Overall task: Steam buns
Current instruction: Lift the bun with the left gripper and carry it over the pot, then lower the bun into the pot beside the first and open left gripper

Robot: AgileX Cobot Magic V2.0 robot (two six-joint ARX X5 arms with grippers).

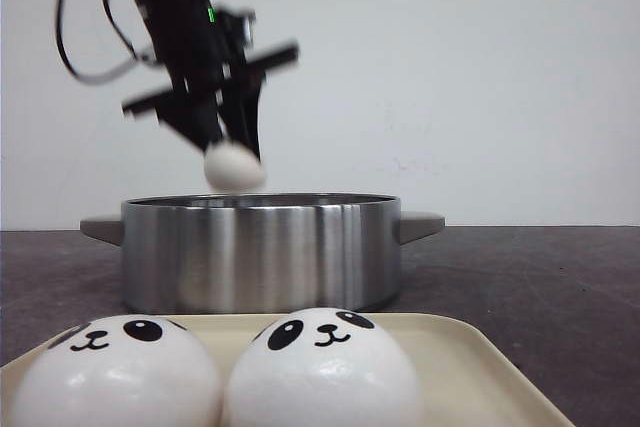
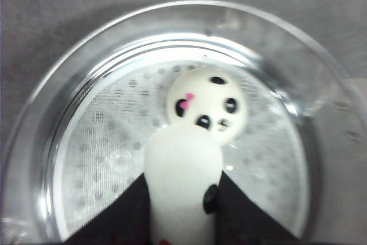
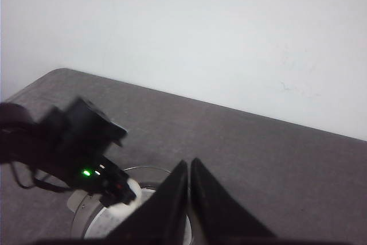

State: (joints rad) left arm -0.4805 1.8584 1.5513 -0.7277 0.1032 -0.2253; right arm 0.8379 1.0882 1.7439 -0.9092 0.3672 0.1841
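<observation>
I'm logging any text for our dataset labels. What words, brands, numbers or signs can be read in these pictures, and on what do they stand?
None: no readable text shows in any view.
The buns carry only printed panda faces, no letters.
The steel pot shows no brand mark.
The left gripper shows only green indicator lights, no label.

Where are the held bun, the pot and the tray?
held bun [image 1: 234, 166], front view, its white underside below the left gripper.
pot [image 1: 260, 252], front view, its steel side wall.
tray [image 1: 470, 362], front view, bare right part.
</observation>
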